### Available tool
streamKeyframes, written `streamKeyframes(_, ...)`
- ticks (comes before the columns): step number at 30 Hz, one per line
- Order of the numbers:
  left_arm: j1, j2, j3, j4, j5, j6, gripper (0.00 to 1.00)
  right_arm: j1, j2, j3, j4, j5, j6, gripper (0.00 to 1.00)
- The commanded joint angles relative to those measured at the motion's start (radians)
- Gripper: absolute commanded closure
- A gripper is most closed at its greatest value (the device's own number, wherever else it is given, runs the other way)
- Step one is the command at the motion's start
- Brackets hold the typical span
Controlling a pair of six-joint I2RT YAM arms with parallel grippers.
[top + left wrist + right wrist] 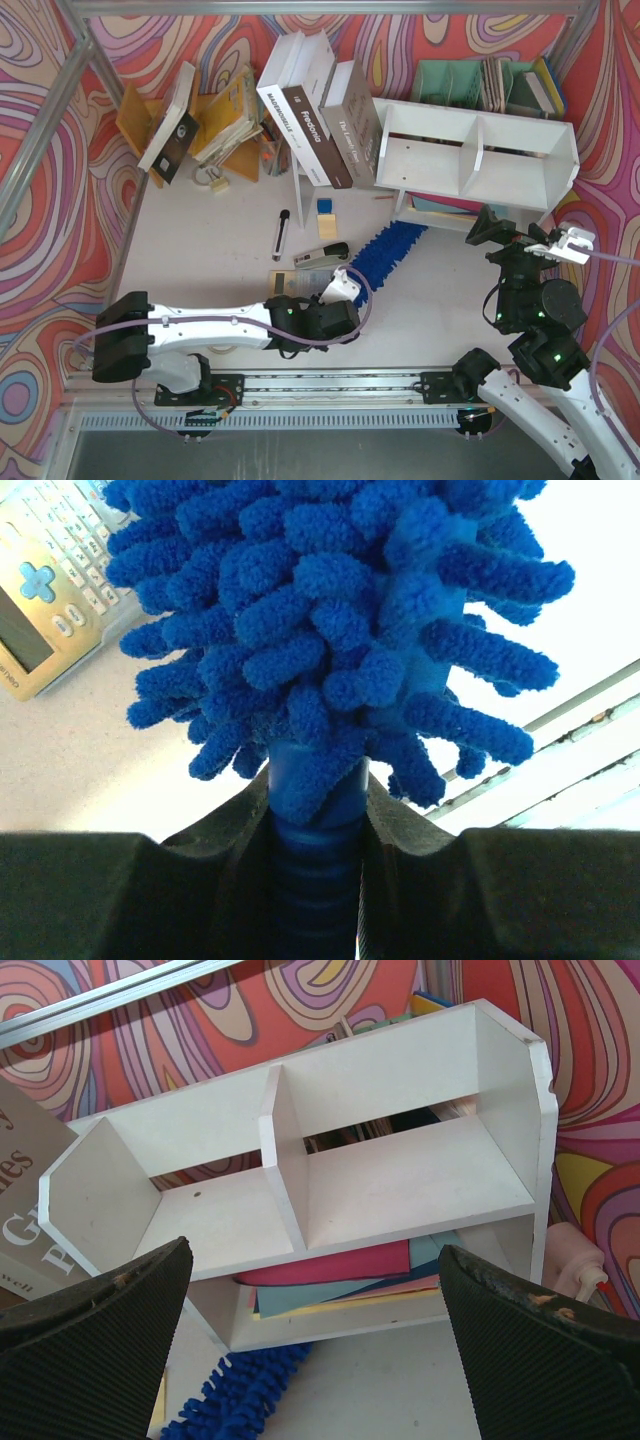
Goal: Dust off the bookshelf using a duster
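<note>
Item: my left pincer (315, 825), clamped on duster (330, 630) by its handle, head aimed toward shelf (400, 1180) for sweeping; right pincer (315, 1345) wide, empty.

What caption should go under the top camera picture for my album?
Left hand holds the blue duster by its handle, fluffy head pointing at the white bookshelf; right hand open nearby.
</note>
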Motion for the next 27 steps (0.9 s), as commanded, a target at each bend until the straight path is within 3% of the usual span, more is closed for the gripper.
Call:
streamKeyframes(1,0.009,0.012,0.012,0.004,-0.071,-0.086,1.0,-0.004,-0.006,0.005,0.004,0.009,0.002,0.01)
streamKeyframes(11,0.03,0.219,0.126,-0.046,0.084,-0.033,1.0,-0.004,-0.016,0.003,0.002,0.011,0.003,0.01)
streamKeyframes(22,0.03,0.05,0.165,-0.054,-0.073,0.018,1.0,-0.004,-0.016,0.003,0.003,0.008,0.004,0.01)
streamKeyframes(27,0.03,0.035,0.157,-0.018,-0.039,0.037,1.0,-0.004,-0.017,0.003,0.003,0.009,0.002,0.01)
